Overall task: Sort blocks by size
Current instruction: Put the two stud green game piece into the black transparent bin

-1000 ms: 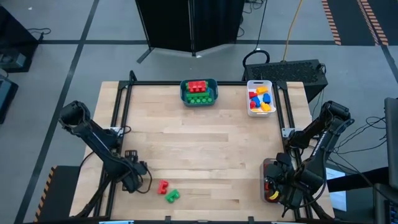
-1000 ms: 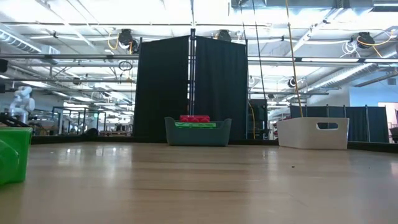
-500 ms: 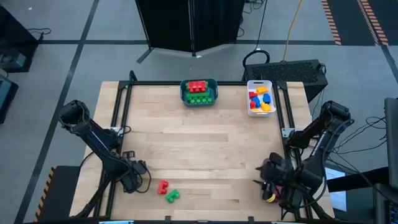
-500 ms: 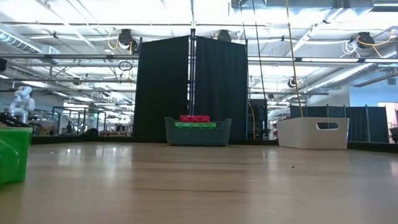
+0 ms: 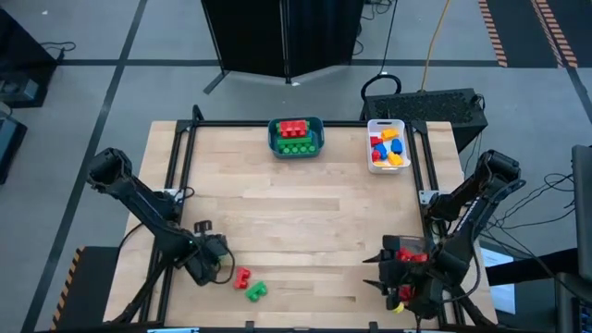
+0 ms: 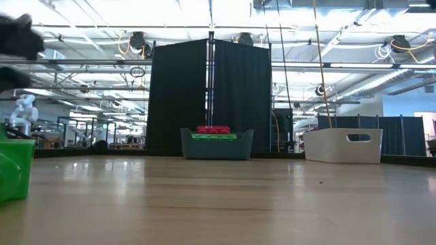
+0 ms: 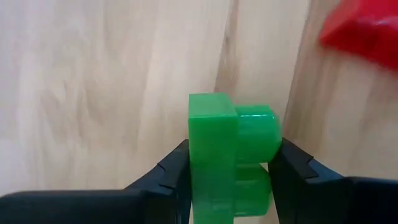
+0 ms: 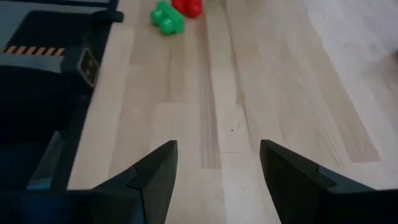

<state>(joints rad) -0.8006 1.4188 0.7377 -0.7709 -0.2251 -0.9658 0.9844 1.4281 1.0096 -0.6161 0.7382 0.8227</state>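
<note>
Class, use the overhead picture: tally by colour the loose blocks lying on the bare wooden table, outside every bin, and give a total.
red block: 1
green block: 1
Total: 2

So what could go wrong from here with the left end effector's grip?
1. The left end effector pinches the green brick only at its fingertips, studs facing sideways; it might twist or slip when lifted.
2. The red brick lies close beside it and could get nudged.
</note>
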